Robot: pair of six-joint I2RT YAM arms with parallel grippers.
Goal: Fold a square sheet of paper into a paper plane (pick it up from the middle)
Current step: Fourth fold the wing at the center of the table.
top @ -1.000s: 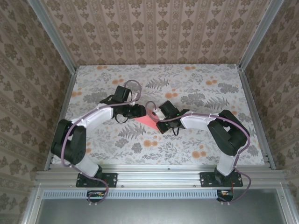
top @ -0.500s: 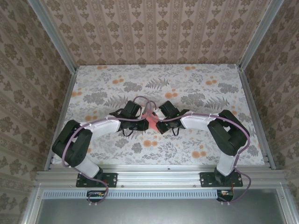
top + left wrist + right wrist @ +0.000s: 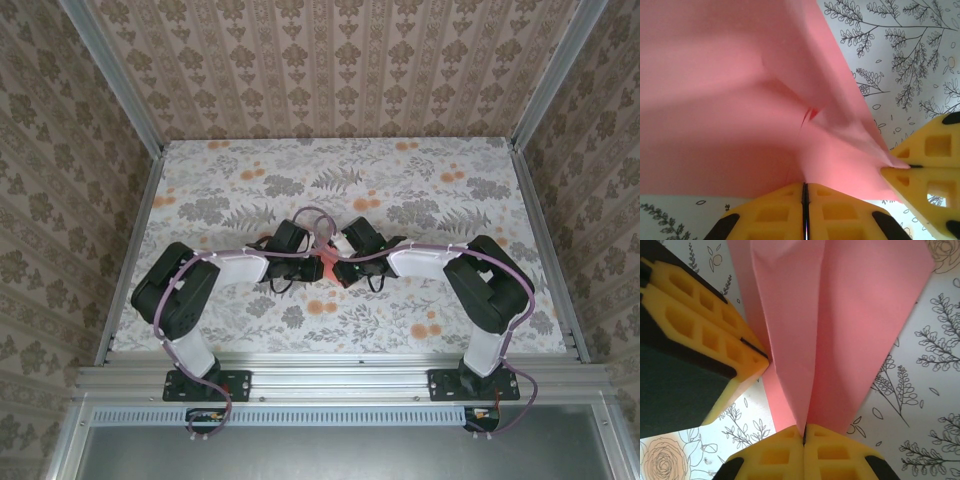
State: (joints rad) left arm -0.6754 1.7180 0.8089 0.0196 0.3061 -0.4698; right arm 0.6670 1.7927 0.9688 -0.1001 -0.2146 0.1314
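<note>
1. left gripper: yellow, cell-moulded foam pads clamped together on the coral-pink paper;
2. right gripper: same foam pads, pinched shut on a folded edge;
3. the paper: smooth, matte, creased into tapering flaps, held between both grippers over the middle of the floral table.

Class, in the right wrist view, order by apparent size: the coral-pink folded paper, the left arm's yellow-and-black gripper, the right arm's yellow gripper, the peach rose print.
1. coral-pink folded paper
2. left gripper
3. right gripper
4. peach rose print
Both grippers sit close to the lens, so they loom large.
</note>
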